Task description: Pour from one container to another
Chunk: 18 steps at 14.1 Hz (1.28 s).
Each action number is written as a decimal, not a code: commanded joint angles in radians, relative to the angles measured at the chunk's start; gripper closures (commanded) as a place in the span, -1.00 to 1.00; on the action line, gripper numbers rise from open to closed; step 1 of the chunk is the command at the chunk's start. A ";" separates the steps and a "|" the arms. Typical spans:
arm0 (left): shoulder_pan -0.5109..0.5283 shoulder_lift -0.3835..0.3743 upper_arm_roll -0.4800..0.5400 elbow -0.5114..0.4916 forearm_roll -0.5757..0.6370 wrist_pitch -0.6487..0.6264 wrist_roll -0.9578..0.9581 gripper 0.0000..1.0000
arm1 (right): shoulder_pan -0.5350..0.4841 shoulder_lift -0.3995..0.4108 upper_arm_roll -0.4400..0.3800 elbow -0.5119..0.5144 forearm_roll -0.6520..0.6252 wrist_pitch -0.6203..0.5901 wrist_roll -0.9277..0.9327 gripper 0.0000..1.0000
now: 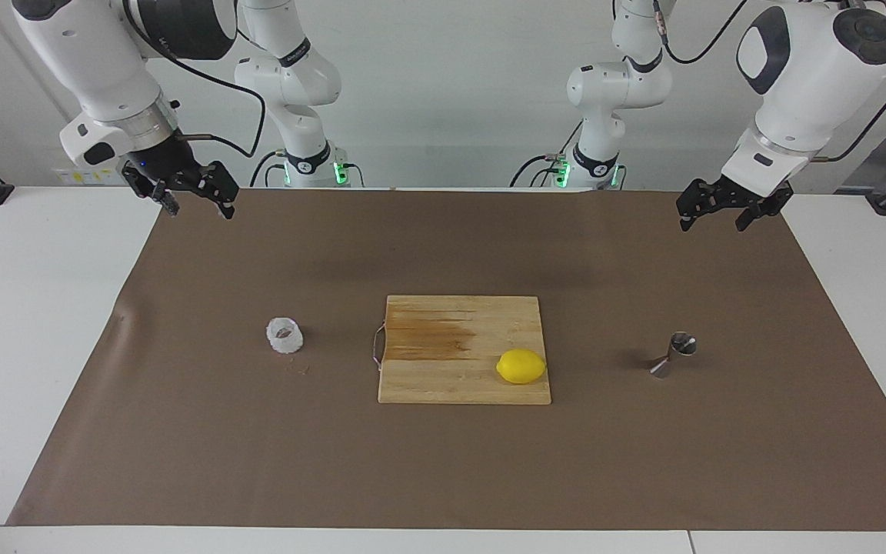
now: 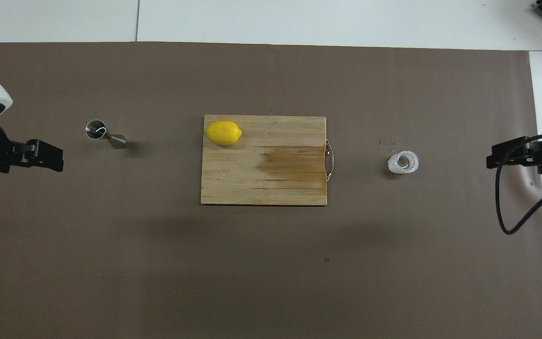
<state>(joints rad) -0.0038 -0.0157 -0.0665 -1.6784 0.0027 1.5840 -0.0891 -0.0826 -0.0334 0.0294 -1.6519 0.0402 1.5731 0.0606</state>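
Above mat's (image 1: 443,462) ends: L gripper (image 1: 720,215) & R gripper (image 1: 195,201), both raised, fingers apart.

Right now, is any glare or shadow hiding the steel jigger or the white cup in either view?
Facing view: the jigger glints at its rim but reads clearly, with a faint shadow beside it; the white cup is evenly lit. Overhead view: soft arm shadows fall on the brown mat, clear of both.
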 commanded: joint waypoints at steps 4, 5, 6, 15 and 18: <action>0.053 0.005 0.004 -0.075 -0.127 0.071 -0.318 -1.00 | -0.014 -0.020 0.006 -0.017 0.024 -0.007 -0.028 -1.00; 0.070 0.016 0.004 -0.076 -0.148 0.091 -0.380 -1.00 | -0.014 -0.020 0.006 -0.017 0.024 -0.007 -0.028 -1.00; 0.077 0.026 0.004 -0.090 -0.162 0.111 -0.446 -1.00 | -0.014 -0.020 0.006 -0.017 0.024 -0.007 -0.028 -1.00; 0.140 0.020 0.004 -0.242 -0.372 0.332 -0.829 -1.00 | -0.014 -0.020 0.006 -0.017 0.024 -0.007 -0.028 -1.00; 0.153 0.014 0.004 -0.305 -0.466 0.436 -0.986 -1.00 | -0.014 -0.020 0.006 -0.017 0.024 -0.007 -0.028 -1.00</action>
<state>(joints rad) 0.1346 0.0302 -0.0560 -1.9106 -0.3995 1.9427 -0.9850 -0.0826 -0.0334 0.0294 -1.6519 0.0401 1.5731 0.0606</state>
